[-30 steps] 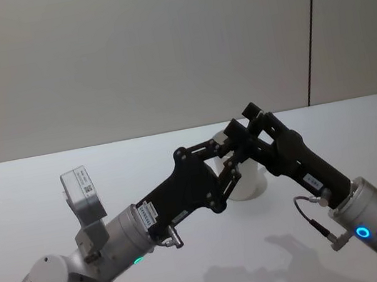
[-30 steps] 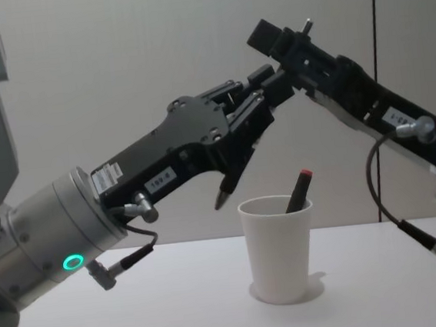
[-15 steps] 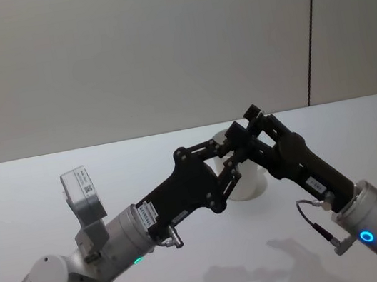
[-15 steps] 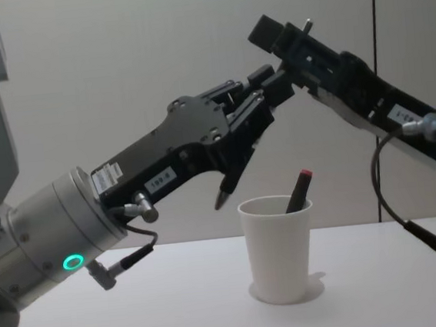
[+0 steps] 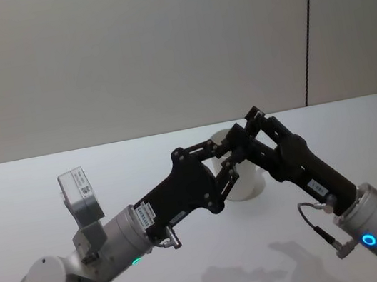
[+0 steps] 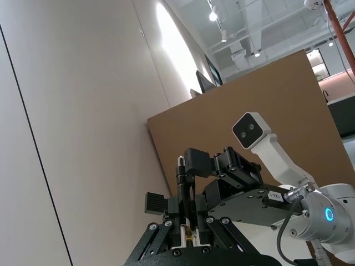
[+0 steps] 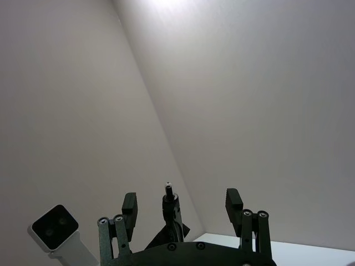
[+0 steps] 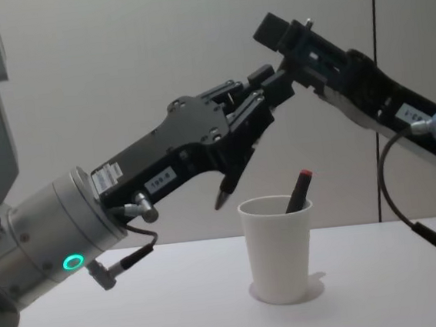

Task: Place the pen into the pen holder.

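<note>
In chest view the left gripper (image 8: pixel 253 112) clamps the dark pen (image 8: pixel 226 184), tip just up-left of the white cup (image 8: pixel 279 250) at lower centre — right gripper (image 7: pixel 181 198) wide open near its top; best to centre tip over the rim, then let go low.

A white table (image 8: pixel 178 306) stands before a plain grey wall (image 5: pixel 123 50) with a dark vertical seam (image 5: pixel 307 27).

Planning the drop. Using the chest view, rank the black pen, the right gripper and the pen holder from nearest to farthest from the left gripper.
1. Black pen: clamped in the left gripper, tip pointing down.
2. Right gripper: open, close above to its right.
3. Pen holder: standing below, farthest.
</note>
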Action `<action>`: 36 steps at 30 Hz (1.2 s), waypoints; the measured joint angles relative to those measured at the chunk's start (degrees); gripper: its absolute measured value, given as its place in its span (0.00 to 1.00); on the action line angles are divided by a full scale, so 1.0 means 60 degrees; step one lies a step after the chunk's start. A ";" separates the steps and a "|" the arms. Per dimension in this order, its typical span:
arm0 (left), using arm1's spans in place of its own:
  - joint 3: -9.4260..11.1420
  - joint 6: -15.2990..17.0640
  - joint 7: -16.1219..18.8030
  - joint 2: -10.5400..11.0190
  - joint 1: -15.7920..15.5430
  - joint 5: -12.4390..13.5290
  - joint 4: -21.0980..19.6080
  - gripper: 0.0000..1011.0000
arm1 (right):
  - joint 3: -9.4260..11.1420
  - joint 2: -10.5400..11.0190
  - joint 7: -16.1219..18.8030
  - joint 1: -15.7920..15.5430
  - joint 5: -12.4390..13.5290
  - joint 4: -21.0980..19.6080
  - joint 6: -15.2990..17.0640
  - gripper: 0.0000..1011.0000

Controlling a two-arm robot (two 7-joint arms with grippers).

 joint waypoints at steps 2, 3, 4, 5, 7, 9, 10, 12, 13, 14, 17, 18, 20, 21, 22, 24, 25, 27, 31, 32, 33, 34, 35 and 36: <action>0.0000 0.0000 0.0001 0.0000 0.0000 -0.0001 0.0000 0.17 | -0.0004 0.0016 -0.0022 -0.0021 0.0012 -0.0028 -0.0003 0.99; 0.0000 0.0000 0.0000 0.0000 0.0000 0.0000 0.0000 0.17 | -0.0004 0.0022 -0.0029 -0.0030 0.0014 -0.0039 -0.0005 0.99; 0.0000 0.0000 0.0001 0.0000 0.0000 0.0000 0.0000 0.17 | -0.0007 0.0034 -0.0042 -0.0043 0.0019 -0.0056 -0.0006 0.98; 0.0000 0.0000 0.0000 0.0000 0.0000 -0.0001 0.0000 0.17 | -0.0008 0.0041 -0.0048 -0.0049 0.0019 -0.0065 -0.0007 0.95; 0.0000 0.0000 0.0000 0.0000 0.0000 0.0000 0.0000 0.17 | -0.0010 0.0055 -0.0072 -0.0064 0.0020 -0.0091 -0.0006 0.92; 0.0000 0.0000 0.0000 0.0000 0.0000 0.0000 0.0000 0.17 | -0.0012 0.0067 -0.0090 -0.0073 0.0020 -0.0105 -0.0006 0.87; 0.0000 0.0000 0.0000 0.0000 0.0000 -0.0001 0.0000 0.17 | -0.0013 0.0074 -0.0098 -0.0077 0.0020 -0.0114 -0.0005 0.85; 0.0000 0.0000 0.0000 0.0000 0.0000 0.0000 0.0000 0.17 | -0.0015 0.0084 -0.0119 -0.0088 0.0018 -0.0137 -0.0005 0.78; 0.0000 0.0000 0.0000 0.0000 0.0000 -0.0001 0.0000 0.17 | -0.0017 0.0090 -0.0123 -0.0093 0.0018 -0.0143 -0.0005 0.77; 0.0000 0.0000 0.0001 0.0000 0.0000 0.0000 0.0000 0.17 | -0.0018 0.0094 -0.0132 -0.0096 0.0018 -0.0147 -0.0005 0.75; 0.0000 0.0000 0.0001 0.0000 0.0000 0.0000 0.0000 0.17 | -0.0024 0.0106 -0.0162 -0.0108 0.0015 -0.0176 -0.0024 0.65; 0.0001 0.0000 0.0000 0.0000 0.0000 0.0000 0.0000 0.17 | -0.0025 0.0108 -0.0169 -0.0110 0.0014 -0.0179 -0.0030 0.59; 0.0000 0.0000 0.0001 0.0000 0.0000 -0.0001 0.0000 0.17 | -0.0030 0.0115 -0.0183 -0.0117 0.0010 -0.0190 -0.0040 0.53; 0.0000 0.0000 0.0001 0.0000 0.0000 0.0000 0.0000 0.17 | -0.0031 0.0117 -0.0193 -0.0118 0.0008 -0.0194 -0.0044 0.51; 0.0000 0.0000 0.0001 0.0000 0.0000 0.0000 0.0000 0.17 | -0.0032 0.0119 -0.0201 -0.0120 0.0006 -0.0199 -0.0048 0.47; 0.0000 0.0000 0.0000 0.0000 0.0000 0.0000 0.0000 0.17 | -0.0035 0.0123 -0.0215 -0.0124 -0.0001 -0.0205 -0.0055 0.41; 0.0000 0.0000 0.0000 0.0000 0.0000 0.0000 0.0000 0.17 | -0.0040 0.0126 -0.0226 -0.0125 -0.0007 -0.0210 -0.0063 0.36; 0.0000 0.0000 0.0001 0.0000 0.0000 -0.0001 0.0000 0.17 | -0.0043 0.0127 -0.0235 -0.0126 -0.0012 -0.0213 -0.0071 0.33; 0.0000 0.0000 0.0003 0.0000 0.0000 0.0000 0.0000 0.17 | -0.0056 0.0131 -0.0263 -0.0126 -0.0029 -0.0219 -0.0084 0.19; 0.0000 0.0001 0.0004 0.0000 0.0000 0.0001 0.0001 0.17 | -0.0061 0.0131 -0.0263 -0.0126 -0.0035 -0.0223 -0.0087 0.16; 0.0000 0.0001 0.0005 0.0000 0.0000 0.0001 0.0001 0.17 | -0.0063 0.0132 -0.0269 -0.0126 -0.0042 -0.0223 -0.0091 0.16; 0.0000 0.0001 0.0005 0.0000 0.0000 0.0001 0.0001 0.17 | -0.0066 0.0132 -0.0275 -0.0125 -0.0045 -0.0224 -0.0092 0.14; -0.0001 0.0001 0.0005 0.0000 0.0000 0.0000 0.0001 0.17 | -0.0066 0.0132 -0.0284 -0.0124 -0.0048 -0.0224 -0.0094 0.14; -0.0001 0.0001 0.0006 0.0000 0.0000 -0.0001 0.0000 0.17 | -0.0069 0.0132 -0.0301 -0.0121 -0.0052 -0.0222 -0.0097 0.13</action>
